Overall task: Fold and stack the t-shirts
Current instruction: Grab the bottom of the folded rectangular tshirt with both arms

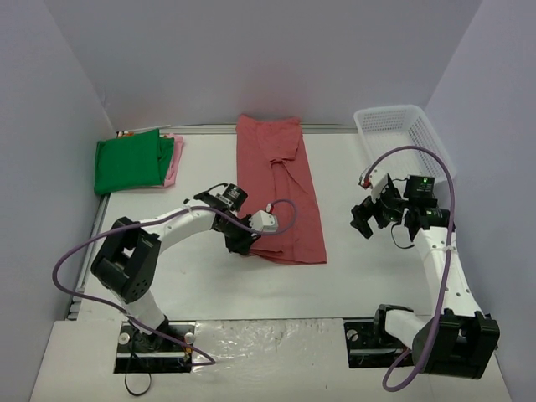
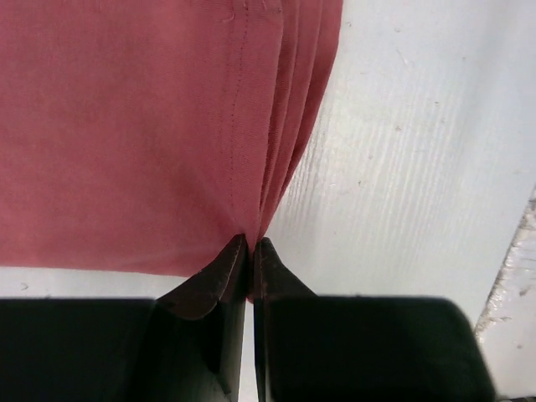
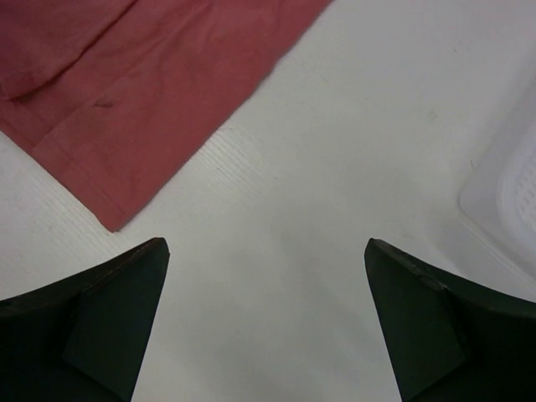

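1. My left claw (image 2: 251, 244) is clenched tight on the red shirt (image 1: 281, 188). The two fingers are pressed together right at its near left corner, with the cloth pinched between the tips.
2. From the left wrist view I can see several layers of that red shirt fanning out from the pinch, with a stitched hem line running away from my fingers. So it's a folded edge I've got, not a single layer.
3. The red shirt lies flat on the table (image 1: 201, 280) as a long narrow strip, and the far end of it reaches the back wall. There's a fold or sleeve line down the middle of it.
4. My right claw (image 3: 264, 243) is wide apart and gripping nothing. It sits well off to the right of the red shirt, with only bare table between the fingers. One near corner of the red shirt shows at the top left of its wrist view.
5. The green shirt (image 1: 127, 163) is folded up, well to the left of the red shirt and level with its far end.
6. The pink shirt (image 1: 175, 157) is under the green one. Only a strip of it peeks out on the side facing the red shirt.
7. The white basket (image 1: 402, 134) is off to the right of the red shirt, in the far corner, just past my right claw.
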You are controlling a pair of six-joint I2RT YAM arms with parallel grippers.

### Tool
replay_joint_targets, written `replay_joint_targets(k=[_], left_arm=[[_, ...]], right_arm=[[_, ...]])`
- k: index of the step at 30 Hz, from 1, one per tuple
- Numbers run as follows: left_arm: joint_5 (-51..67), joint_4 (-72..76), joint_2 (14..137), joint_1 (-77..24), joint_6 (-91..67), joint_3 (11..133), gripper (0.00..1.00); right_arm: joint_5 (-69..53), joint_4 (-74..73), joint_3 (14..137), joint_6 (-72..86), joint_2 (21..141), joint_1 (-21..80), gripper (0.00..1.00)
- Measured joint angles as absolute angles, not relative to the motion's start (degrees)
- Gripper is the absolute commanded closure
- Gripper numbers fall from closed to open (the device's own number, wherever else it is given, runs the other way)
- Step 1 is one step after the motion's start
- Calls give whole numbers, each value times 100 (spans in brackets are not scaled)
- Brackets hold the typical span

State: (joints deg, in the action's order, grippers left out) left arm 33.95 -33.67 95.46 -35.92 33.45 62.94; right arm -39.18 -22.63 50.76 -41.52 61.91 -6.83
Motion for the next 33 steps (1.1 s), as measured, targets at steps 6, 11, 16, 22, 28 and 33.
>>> replay_joint_targets(k=[6,11,16,22,28,33], left_arm=[[3979,-3763,9981,-3452,3535,6484,98],[4259,-3986,10151,-3400,3612,6484,98],[4637,-4189,10374,-3103,3710,6560,98],[4897,-4434,10617,-2856,3804,6722,98],[5100,-4644,10678,-2740,3918,6847,98],[5164,-4735,10868,-2698,4003,6928,98]], right_arm=[[-4438,-2580,4821,-5463,6427,-154,2],[-4427,-3033,4803,-6149,6949,980,15],[-4132,-3227,4801,-6447,7463,1669,35],[-3656,-3181,4665,-6740,7773,1804,47],[-3435,-2921,4355,-6759,7778,1905,59],[-3393,-2652,4311,-6598,7778,2237,62]])
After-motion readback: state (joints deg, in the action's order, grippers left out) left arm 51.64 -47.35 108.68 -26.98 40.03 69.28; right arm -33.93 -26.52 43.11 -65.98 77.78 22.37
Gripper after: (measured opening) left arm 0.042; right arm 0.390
